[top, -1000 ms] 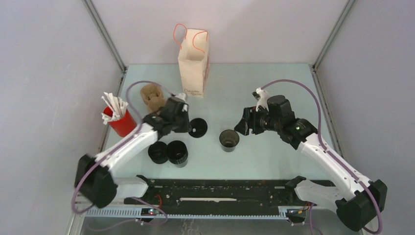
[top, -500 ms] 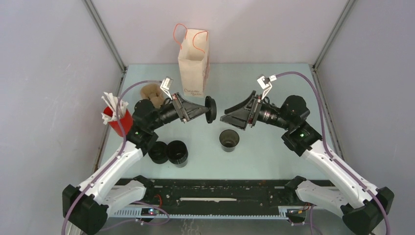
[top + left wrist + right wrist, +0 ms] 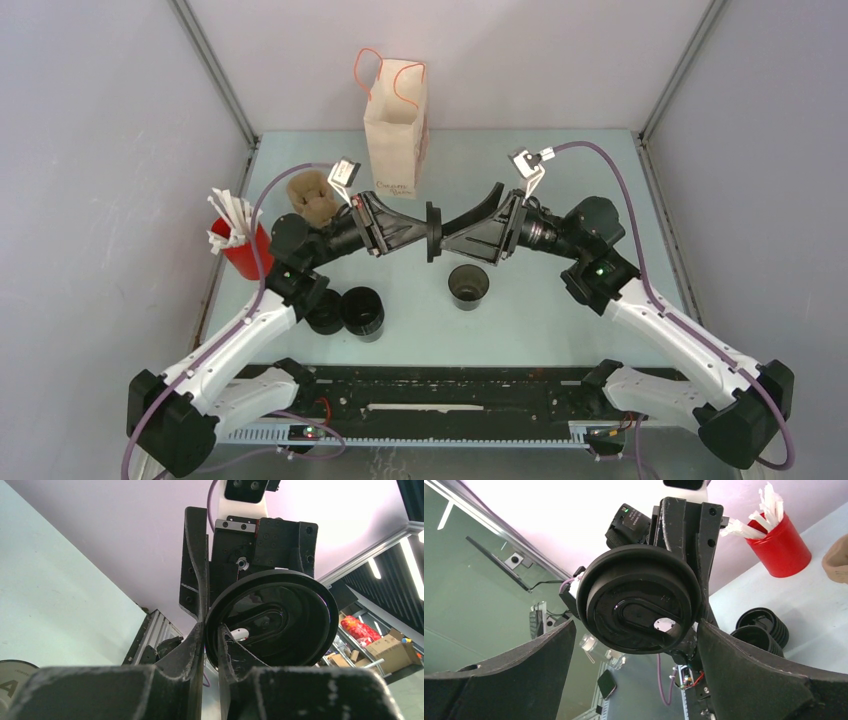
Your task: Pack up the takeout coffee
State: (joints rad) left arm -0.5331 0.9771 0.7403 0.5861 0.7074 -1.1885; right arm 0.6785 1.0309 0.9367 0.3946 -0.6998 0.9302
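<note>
My left gripper (image 3: 425,232) is raised above the table and shut on the rim of a black round lid (image 3: 433,231), held on edge. In the left wrist view the lid (image 3: 280,620) is pinched between my fingertips (image 3: 212,635). My right gripper (image 3: 455,225) faces it, open. In the right wrist view the lid (image 3: 639,599) sits between its wide-apart jaws (image 3: 636,625), and I see no contact. A black cup (image 3: 468,286) stands open, without a lid, on the table below. A stack of black lids and a stack of black cups (image 3: 362,312) (image 3: 324,312) stand together near the left arm.
A paper bag (image 3: 394,130) with orange handles stands at the back centre. A brown pulp carrier (image 3: 312,195) lies to its left. A red cup with white sticks (image 3: 243,247) stands by the left wall and also shows in the right wrist view (image 3: 780,545).
My left gripper lifted the lid off the table and turned it toward the right arm. My right gripper rose from the open cup and closed in around the lid, jaws open.
</note>
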